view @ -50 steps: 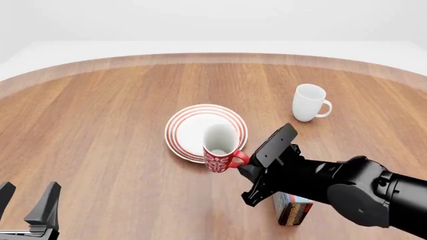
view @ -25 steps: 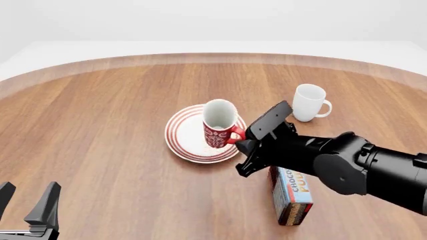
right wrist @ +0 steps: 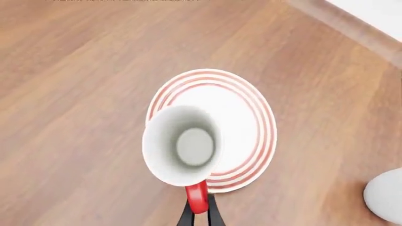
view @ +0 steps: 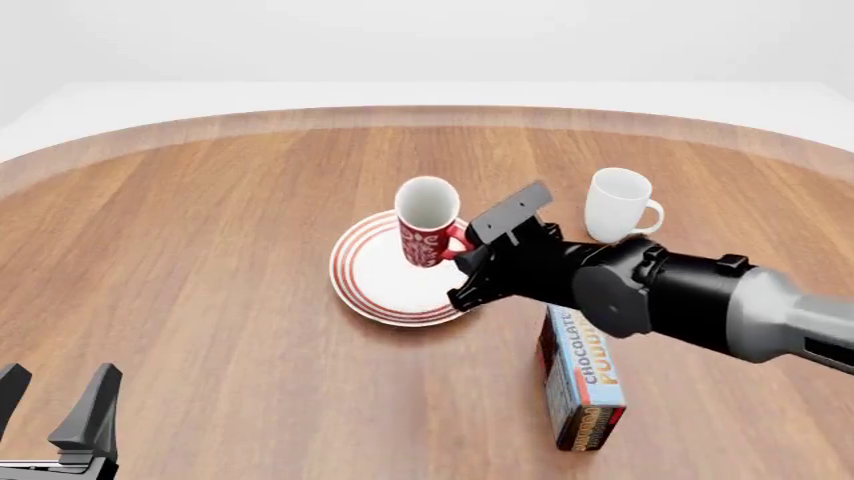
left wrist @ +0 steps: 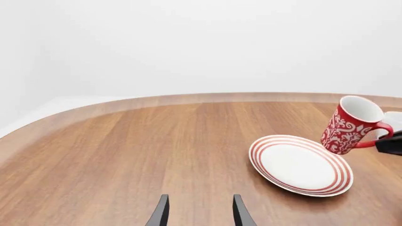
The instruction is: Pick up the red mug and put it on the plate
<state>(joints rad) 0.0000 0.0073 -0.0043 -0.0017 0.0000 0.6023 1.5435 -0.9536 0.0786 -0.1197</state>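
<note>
The red mug (view: 427, 225) with white pattern hangs in the air over the plate (view: 378, 290), a round white plate with red rings. My right gripper (view: 463, 243) is shut on the mug's red handle (right wrist: 197, 197). From the left wrist view the mug (left wrist: 348, 126) floats above the plate's (left wrist: 301, 165) far edge, slightly tilted. Looking down from the right wrist view, the mug's white inside (right wrist: 182, 145) covers part of the plate (right wrist: 242, 122). My left gripper (view: 54, 405) stands open at the near left of the table, with its fingertips (left wrist: 161, 212) apart and holding nothing.
A plain white mug (view: 618, 205) stands at the back right, beyond the right arm. A chocolate pudding box (view: 582, 385) lies on the table near the right front, under the right arm. The wooden table's curved far edge (view: 427, 115) runs across the back.
My right gripper has carried the red mug up and away from the plate's near edge, farther over the plate. The pudding box is more uncovered. The left gripper has stayed still.
</note>
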